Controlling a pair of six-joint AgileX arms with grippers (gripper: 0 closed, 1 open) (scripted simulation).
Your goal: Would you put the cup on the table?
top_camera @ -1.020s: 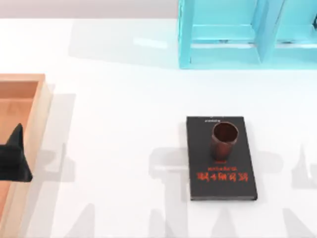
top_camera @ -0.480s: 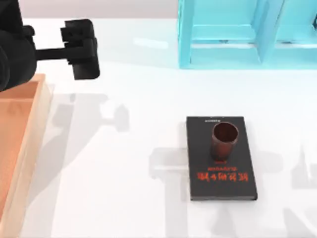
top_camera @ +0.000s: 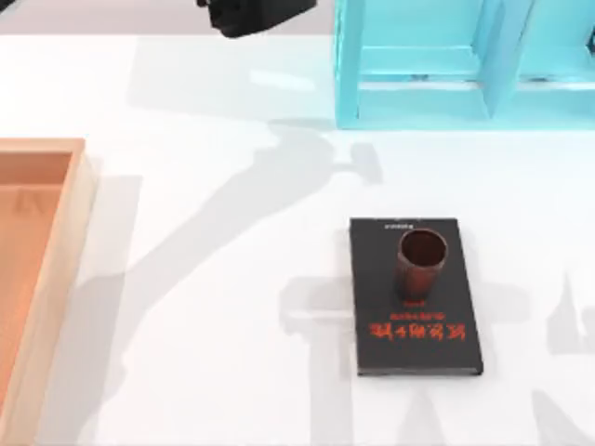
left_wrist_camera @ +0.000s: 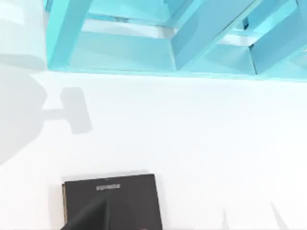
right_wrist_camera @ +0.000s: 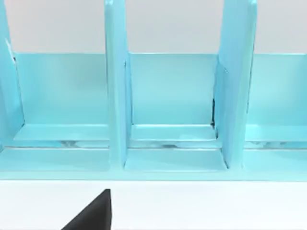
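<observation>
Item 1, nearest you: the flat black book with red lettering [top_camera: 416,295] lies on the large plain white table [top_camera: 214,279], right of centre in the top view. Its cover also shows in the left wrist view [left_wrist_camera: 112,201].

Item 2: the small dark reddish-brown cylindrical cup without a handle [top_camera: 422,263] stands upright on the book's far half, its open mouth facing up, nothing touching it. You can count the task as not yet begun on the cup itself: it has to be grasped, lifted off the book and set down on bare table, of which plenty lies on every side of the book.

Item 3: the orange wooden tray [top_camera: 42,279] sits at the table's left edge, well apart from the book.

Item 4: the light turquoise compartmented shelf rack [top_camera: 465,65] stands at the far right of the table, beyond the book. The right wrist view faces its open compartments [right_wrist_camera: 172,110].

Item 5, farthest: the left gripper [top_camera: 256,14] hangs as a dark block at the far edge of the top view, left of the rack, well apart from the cup. You cannot tell from here whether its fingers are spread or pressed together; the same goes for the right arm's.
</observation>
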